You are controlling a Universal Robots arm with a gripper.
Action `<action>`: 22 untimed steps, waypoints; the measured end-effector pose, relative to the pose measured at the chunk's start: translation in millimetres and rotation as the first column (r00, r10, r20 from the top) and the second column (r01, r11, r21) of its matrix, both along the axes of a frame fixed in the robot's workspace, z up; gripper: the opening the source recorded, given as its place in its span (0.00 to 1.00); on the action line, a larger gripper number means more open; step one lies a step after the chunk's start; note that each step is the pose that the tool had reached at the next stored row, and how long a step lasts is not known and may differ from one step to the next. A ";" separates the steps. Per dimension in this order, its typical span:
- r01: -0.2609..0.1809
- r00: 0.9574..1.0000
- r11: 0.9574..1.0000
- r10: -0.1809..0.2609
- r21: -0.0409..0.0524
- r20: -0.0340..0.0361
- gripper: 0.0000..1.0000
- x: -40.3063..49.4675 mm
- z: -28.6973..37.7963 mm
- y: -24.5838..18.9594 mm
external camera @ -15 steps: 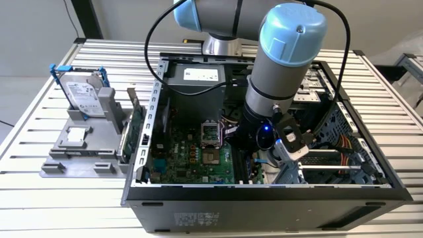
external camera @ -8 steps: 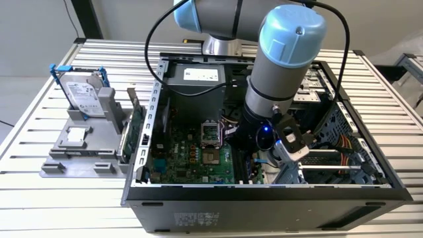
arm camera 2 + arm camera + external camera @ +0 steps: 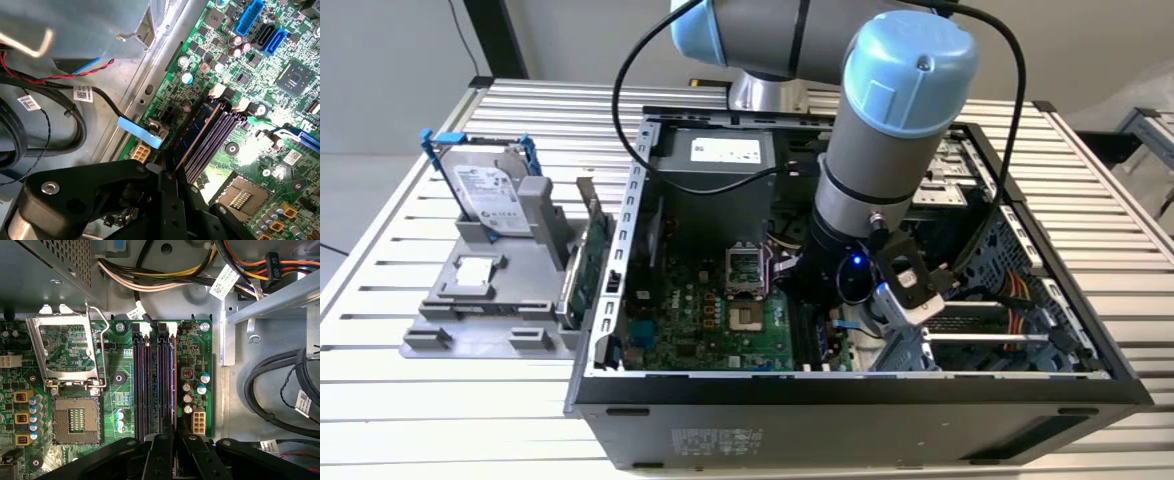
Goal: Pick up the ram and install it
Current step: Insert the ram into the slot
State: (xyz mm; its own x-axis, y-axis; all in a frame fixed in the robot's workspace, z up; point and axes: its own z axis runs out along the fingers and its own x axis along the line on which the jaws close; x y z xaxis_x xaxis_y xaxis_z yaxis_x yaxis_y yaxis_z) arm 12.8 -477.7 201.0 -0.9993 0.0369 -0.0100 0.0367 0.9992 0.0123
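On the exterior view's left, a hard drive (image 3: 491,195) stands in a grey holder (image 3: 487,300) on the table (image 3: 400,200). Right of it, the arm reaches into the open computer case (image 3: 854,400). The hand (image 3: 175,440) is clamped on the ram (image 3: 200,131), which stands edge-on in the outermost memory slot (image 3: 172,380), beside the empty CPU socket (image 3: 75,420).

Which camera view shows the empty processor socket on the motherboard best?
The first wrist view: the processor socket lies face-on, with its contact field and raised cover frame plain. The second wrist view shows it obliquely, partly cut off. The exterior view shows it small and distant.
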 end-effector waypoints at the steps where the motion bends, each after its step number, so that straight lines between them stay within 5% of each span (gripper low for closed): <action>1: 0.000 1.000 1.000 0.000 0.000 0.000 0.00 0.0 -0.1 0.0; 4: 0.000 1.000 1.000 0.000 0.000 0.000 0.00 0.0 -0.1 0.0; 5: 0.000 1.000 1.000 0.000 0.000 0.000 1.00 0.0 -0.2 0.0; 11: 0.000 1.000 1.000 0.000 0.000 0.000 1.00 0.0 3.9 0.1; 18: 0.000 1.000 1.000 0.000 0.000 0.000 1.00 0.0 31.8 0.0; 22: 0.000 1.000 1.000 0.000 0.001 0.000 1.00 0.0 37.7 -0.1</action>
State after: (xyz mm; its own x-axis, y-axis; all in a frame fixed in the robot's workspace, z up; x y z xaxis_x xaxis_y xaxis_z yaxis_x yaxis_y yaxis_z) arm 12.8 -477.8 238.7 -0.9993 0.0368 -0.0100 0.0367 0.9992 0.0130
